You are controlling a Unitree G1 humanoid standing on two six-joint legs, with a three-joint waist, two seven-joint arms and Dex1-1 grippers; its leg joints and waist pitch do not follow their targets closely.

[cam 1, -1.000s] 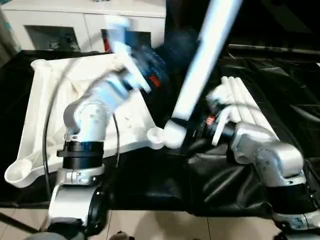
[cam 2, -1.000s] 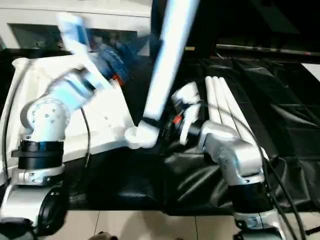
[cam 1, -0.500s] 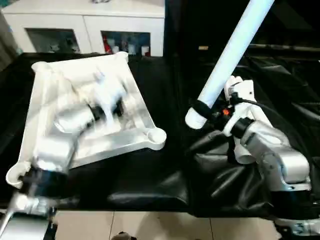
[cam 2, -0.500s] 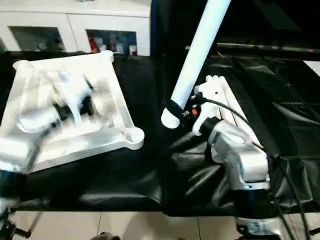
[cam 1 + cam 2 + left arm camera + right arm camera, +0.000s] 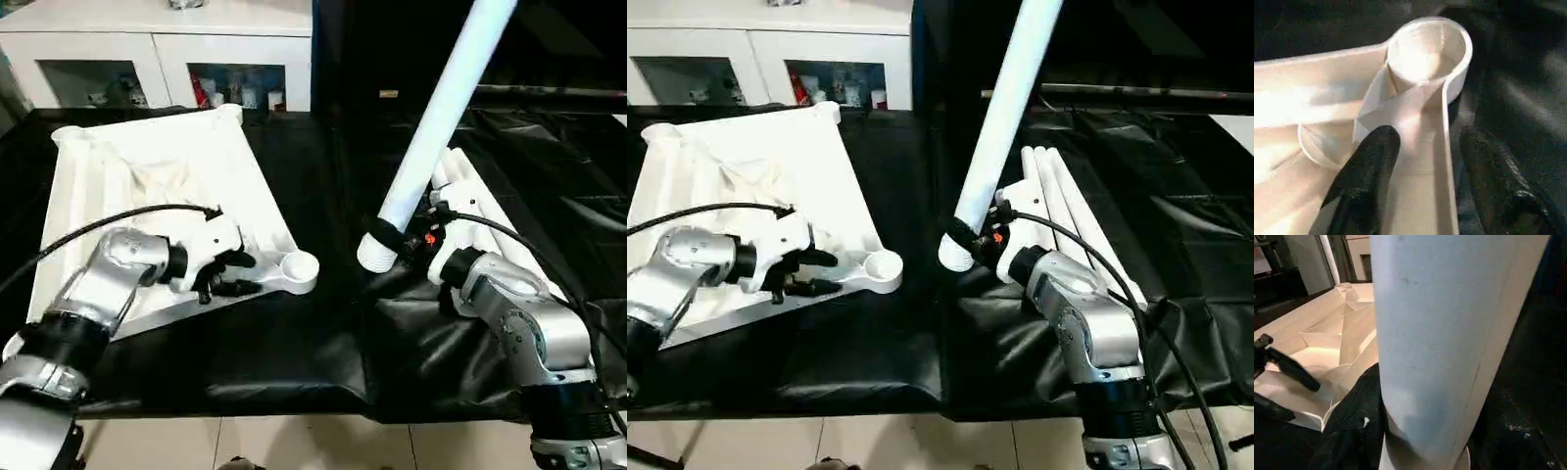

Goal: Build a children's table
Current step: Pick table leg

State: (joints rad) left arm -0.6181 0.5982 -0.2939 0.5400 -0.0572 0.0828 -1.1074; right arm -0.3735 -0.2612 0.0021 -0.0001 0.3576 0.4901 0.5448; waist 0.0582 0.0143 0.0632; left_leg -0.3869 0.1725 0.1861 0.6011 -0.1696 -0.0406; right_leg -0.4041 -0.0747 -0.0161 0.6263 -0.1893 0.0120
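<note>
The children's table top (image 5: 147, 186) lies upside down, ribs up, on a black cloth at the left. Its near corner socket (image 5: 300, 268) is an open round cup. My left gripper (image 5: 240, 274) is open astride the rim just beside that socket (image 5: 1425, 49). One black finger (image 5: 1369, 176) is inside the top and the other finger (image 5: 1498, 191) is outside above the cloth. My right gripper (image 5: 388, 236) is shut on a white leg (image 5: 441, 108). That leg slants up and to the right, with its lower end just above the cloth right of the socket.
More white legs (image 5: 480, 211) lie side by side on the cloth behind my right arm. A white cabinet (image 5: 157, 39) with glass doors stands at the back left. The black cloth (image 5: 294, 343) ends at a tiled floor along the near edge.
My left arm swung down from over the table top to its near corner, and its jaws narrowed. The leg's lower end moved right, away from the corner socket.
</note>
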